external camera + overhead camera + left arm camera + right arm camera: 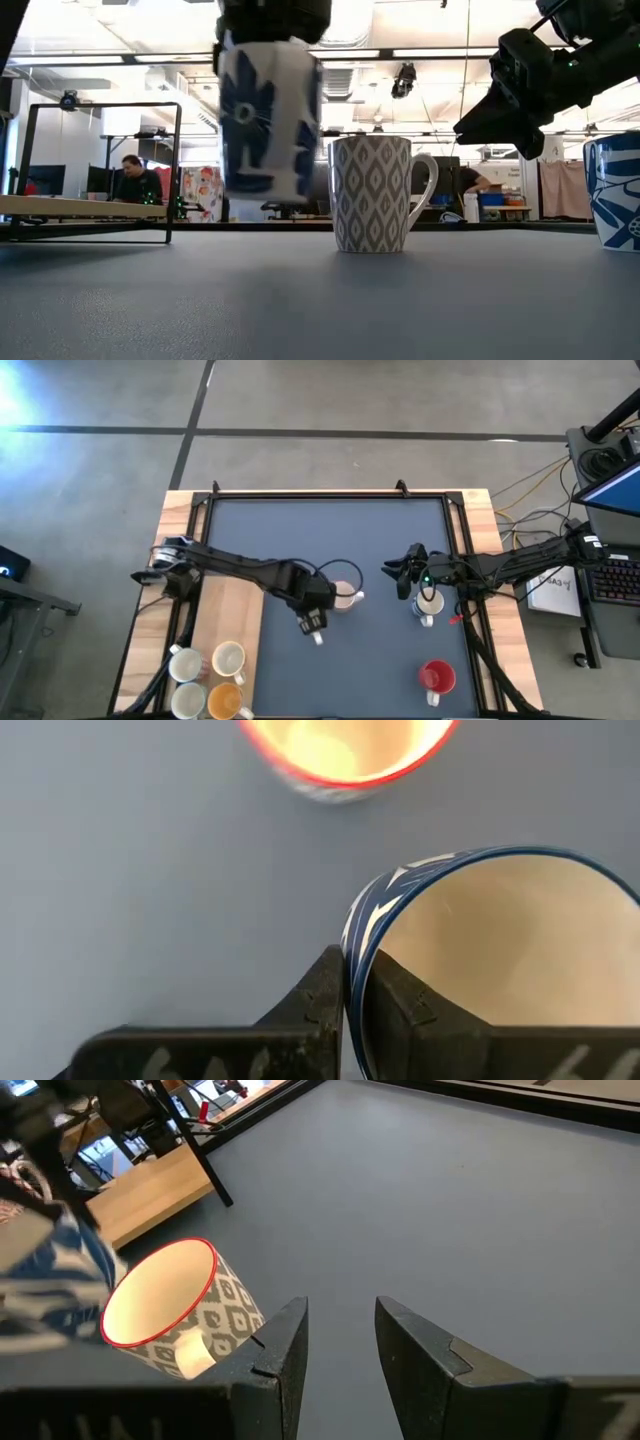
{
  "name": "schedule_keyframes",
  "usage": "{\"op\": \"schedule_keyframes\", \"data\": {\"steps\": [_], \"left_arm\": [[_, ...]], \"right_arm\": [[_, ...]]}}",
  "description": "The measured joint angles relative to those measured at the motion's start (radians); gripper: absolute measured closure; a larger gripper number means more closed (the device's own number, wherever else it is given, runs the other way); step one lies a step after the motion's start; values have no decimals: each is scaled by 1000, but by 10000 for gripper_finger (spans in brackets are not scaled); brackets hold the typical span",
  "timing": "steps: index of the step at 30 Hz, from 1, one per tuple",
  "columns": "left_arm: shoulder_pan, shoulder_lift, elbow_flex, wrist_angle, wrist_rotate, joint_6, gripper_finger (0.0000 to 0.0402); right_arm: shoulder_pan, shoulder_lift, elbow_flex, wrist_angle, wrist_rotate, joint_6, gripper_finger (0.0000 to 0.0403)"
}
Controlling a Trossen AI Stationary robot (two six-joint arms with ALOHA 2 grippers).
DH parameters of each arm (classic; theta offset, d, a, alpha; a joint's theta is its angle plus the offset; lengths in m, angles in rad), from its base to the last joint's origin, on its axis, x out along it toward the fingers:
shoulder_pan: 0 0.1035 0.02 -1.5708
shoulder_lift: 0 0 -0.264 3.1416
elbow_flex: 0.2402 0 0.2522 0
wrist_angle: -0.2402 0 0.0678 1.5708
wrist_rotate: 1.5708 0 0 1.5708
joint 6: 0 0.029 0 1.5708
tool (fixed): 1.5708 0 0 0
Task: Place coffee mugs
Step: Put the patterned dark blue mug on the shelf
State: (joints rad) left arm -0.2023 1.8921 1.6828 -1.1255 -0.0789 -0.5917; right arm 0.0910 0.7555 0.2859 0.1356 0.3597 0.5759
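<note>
My left gripper (312,622) is near the table's middle, shut on a white mug with blue leaf print (268,120), which is lifted off the grey mat. A grey-patterned mug with a red rim (372,193) stands upright on its base just beyond it. My right gripper (402,576) hovers open to the right of that mug, touching nothing. A second blue-and-white mug (430,603) stands beside my right gripper, and a red mug (436,677) stands nearer the near edge. Several more mugs (208,680), cream and orange, stand on the wooden board at the near left. My left gripper holds the blue-print mug by its rim wall (350,935), one finger (400,995) inside the mug and one finger (315,990) outside. The fingers come from above, pointing down. The mug hangs upright below them, its base (268,197) clear of the mat.
The grey mat (300,540) is bare across its far half. A black frame (330,495) borders the mat. The wooden board (225,610) lies along the left side. Cables and a laptop are beyond the table's right edge. A person sits far off in the room.
</note>
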Motion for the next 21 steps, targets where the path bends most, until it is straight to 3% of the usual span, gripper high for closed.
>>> {"op": "schedule_keyframes", "data": {"steps": [21], "left_arm": [[-55,-527,-367,-171,63,-99,392]], "right_arm": [[0,0,0,-3,0,0,296]]}}
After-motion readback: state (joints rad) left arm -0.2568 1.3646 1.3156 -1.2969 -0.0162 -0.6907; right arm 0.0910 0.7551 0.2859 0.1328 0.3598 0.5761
